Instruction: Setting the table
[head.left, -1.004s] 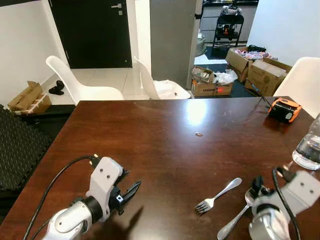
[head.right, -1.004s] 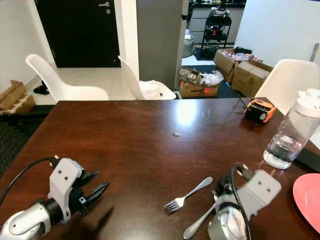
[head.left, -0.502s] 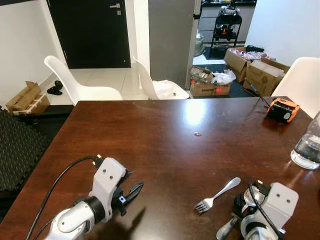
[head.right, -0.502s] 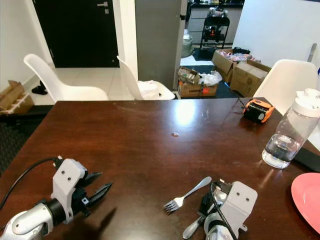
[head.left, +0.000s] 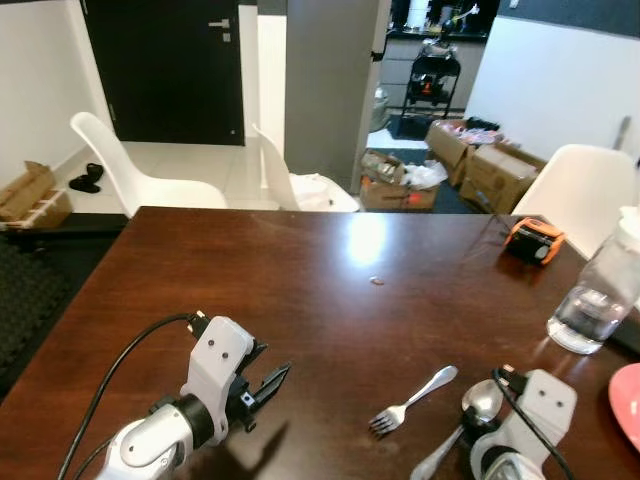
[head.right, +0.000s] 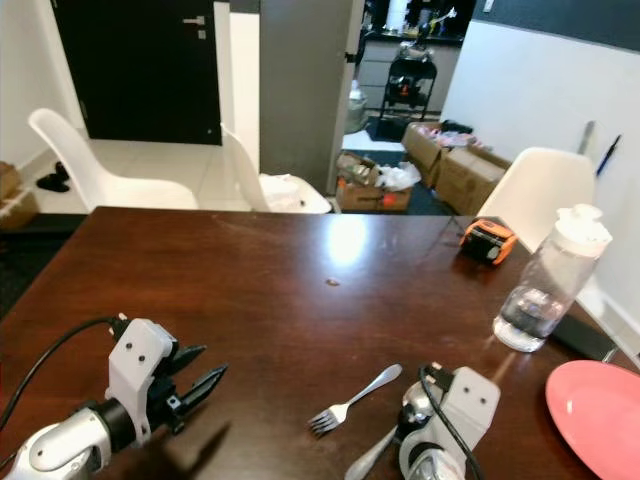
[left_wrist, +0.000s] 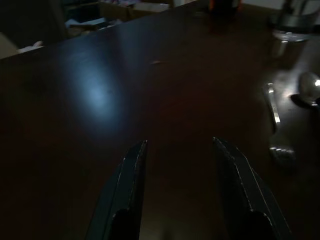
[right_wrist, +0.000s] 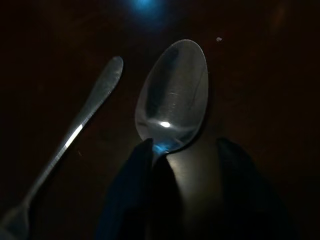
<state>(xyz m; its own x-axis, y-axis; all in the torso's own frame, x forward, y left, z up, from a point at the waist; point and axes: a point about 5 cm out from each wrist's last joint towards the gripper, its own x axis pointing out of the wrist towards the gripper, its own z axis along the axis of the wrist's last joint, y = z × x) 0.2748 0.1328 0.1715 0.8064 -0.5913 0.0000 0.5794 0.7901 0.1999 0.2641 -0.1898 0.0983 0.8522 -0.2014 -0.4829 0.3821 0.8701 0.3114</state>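
Large dark brown table (head.left: 300, 270) across the whole foreground, with two white chairs (head.left: 150, 180) pushed up at its far edge and a third white chair (head.right: 540, 195) at the right.
Cardboard boxes (head.left: 495, 170) on the floor beyond, in the doorway area.
Pink plate (head.right: 600, 415) at the table's right edge, cut off by the frame.
Clear water bottle (head.right: 545, 285) standing upright near that edge, an orange tape measure (head.right: 486, 240) farther back.
Left gripper (head.left: 262, 385) low over bare wood at the front left, fingers (left_wrist: 127, 187) spread apart, nothing between them.
Right gripper (right_wrist: 182, 170) down at the spoon (right_wrist: 172, 97), straddling its neck (fingers apart, not visibly clamped).
Fork (head.left: 410, 402) just beside the spoon, tines toward the robot.
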